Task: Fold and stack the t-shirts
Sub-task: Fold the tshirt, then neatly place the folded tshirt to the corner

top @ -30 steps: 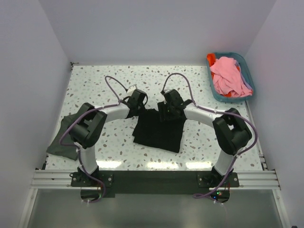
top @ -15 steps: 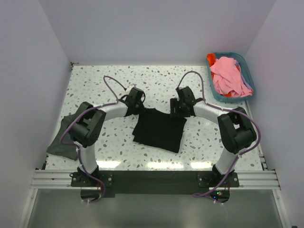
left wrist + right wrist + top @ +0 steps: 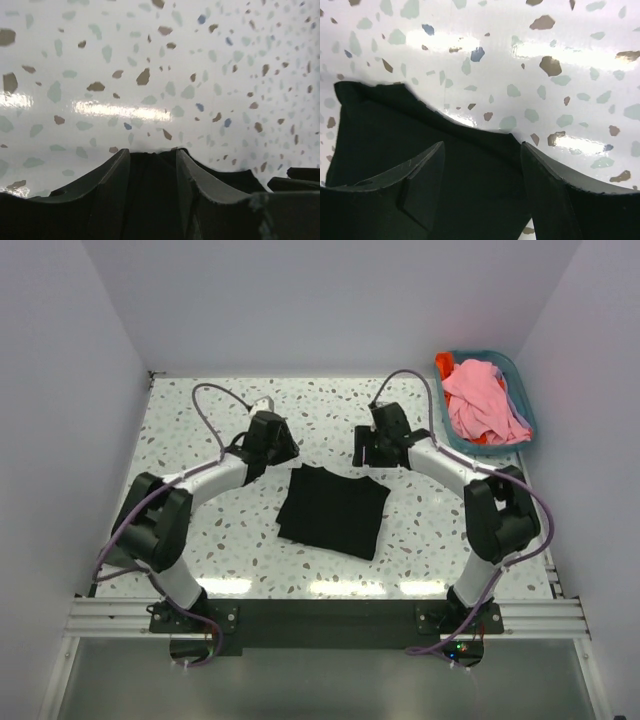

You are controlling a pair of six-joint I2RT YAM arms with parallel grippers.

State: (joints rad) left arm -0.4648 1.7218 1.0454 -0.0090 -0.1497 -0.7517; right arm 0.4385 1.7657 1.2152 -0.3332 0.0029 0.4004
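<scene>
The black t-shirt (image 3: 333,510) lies folded flat in a rough square at the table's middle. My left gripper (image 3: 287,457) is open just beyond its far left corner; in the left wrist view (image 3: 152,152) black cloth (image 3: 150,200) shows between and below the fingers. My right gripper (image 3: 369,457) is open just beyond the far right corner; in the right wrist view (image 3: 482,145) it hovers over the shirt's edge (image 3: 380,130). A pink shirt (image 3: 482,400) and an orange-red one (image 3: 446,366) lie in the basket. The dark grey shirt is hidden under my left arm's elbow.
The teal basket (image 3: 524,380) stands at the far right corner. The speckled table (image 3: 200,410) is walled at the left, the back and the right. My left arm's elbow (image 3: 155,530) lies near the left edge, my right arm's elbow (image 3: 500,520) near the right.
Both grippers have drawn back from the black shirt's far corners toward the table's far side, open. The shirt stays flat. My left arm's elbow has swung over the grey shirt.
</scene>
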